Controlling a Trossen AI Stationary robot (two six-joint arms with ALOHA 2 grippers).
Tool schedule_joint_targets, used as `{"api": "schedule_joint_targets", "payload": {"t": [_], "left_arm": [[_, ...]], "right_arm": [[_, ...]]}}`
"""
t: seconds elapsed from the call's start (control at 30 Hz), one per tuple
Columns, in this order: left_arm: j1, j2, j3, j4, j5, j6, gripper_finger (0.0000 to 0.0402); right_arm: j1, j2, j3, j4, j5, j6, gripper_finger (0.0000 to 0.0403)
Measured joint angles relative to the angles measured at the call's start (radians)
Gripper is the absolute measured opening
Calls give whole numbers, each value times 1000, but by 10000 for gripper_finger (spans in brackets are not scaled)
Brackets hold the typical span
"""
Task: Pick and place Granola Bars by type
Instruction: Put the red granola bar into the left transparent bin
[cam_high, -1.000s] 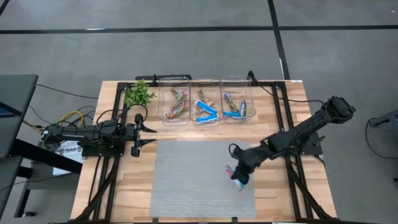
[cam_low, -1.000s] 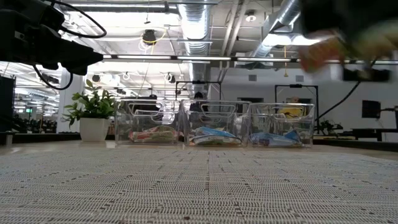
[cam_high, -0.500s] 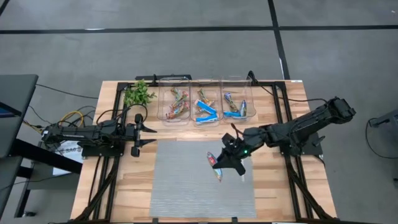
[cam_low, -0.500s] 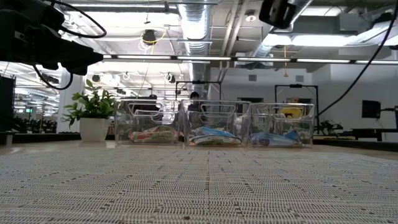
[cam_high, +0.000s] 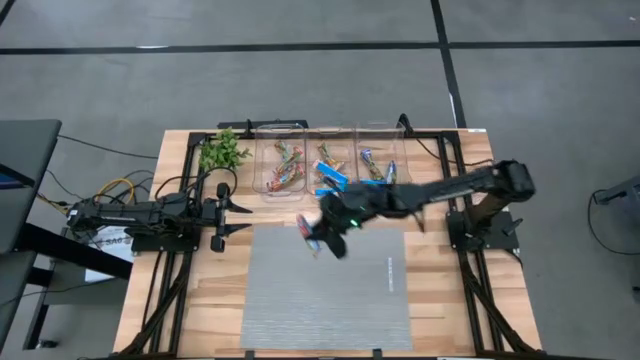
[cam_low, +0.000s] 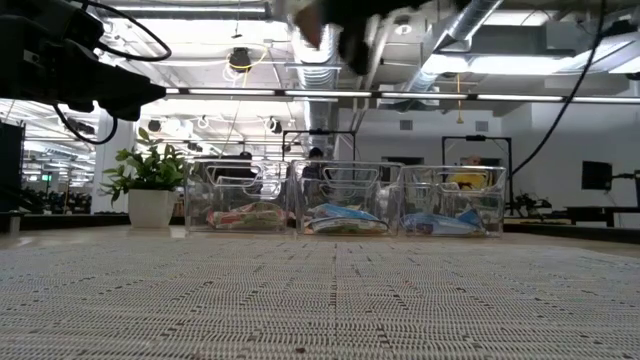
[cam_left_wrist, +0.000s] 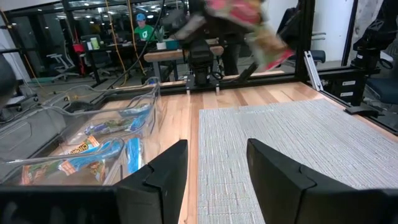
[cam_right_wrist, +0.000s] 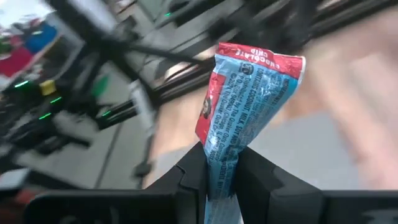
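Upright, red-topped granola bar (cam_right_wrist: 239, 118) between fingers (cam_right_wrist: 189, 177)

The wooden table (cam_high: 200, 300) carries a grey woven mat (cam_high: 300, 290) across its near centre. Along the far edge stand three clear bins (cam_high: 329, 165) in a row, each holding wrapped granola bars (cam_high: 330, 182). A potted green plant (cam_high: 222, 151) stands left of the bins.
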Motion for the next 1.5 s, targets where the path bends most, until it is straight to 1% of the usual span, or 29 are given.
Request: {"api": "schedule_joint_targets", "payload": {"t": [0.2,0.33,0.5,0.57,0.77,0.93,1.17,1.23,1.3,1.37,1.5], "left_arm": [[0,0,0,0,0,0,159],[0,0,0,0,0,0,159],[0,0,0,0,0,0,159],[0,0,0,0,0,0,159],[0,0,0,0,0,0,159],[0,0,0,0,0,0,159],[0,0,0,0,0,0,159],[0,0,0,0,0,0,159],[0,0,0,0,0,0,159],[0,0,0,0,0,0,159],[0,0,0,0,0,0,159]], "right_arm": [[-148,192,232,-54,0,-117,58],[-239,302,376,-60,0,-149,58],[-329,395,498,-87,8,-150,58],[-357,422,535,-100,33,-150,58],[-409,439,557,-119,54,-150,58],[-414,438,558,-149,53,-150,58],[-420,455,555,-242,49,-140,58],[-420,455,556,-241,49,-140,60],[-419,454,557,-240,47,-166,70],[-421,454,557,-245,45,-197,88],[-427,454,557,-244,38,-210,145]]}}
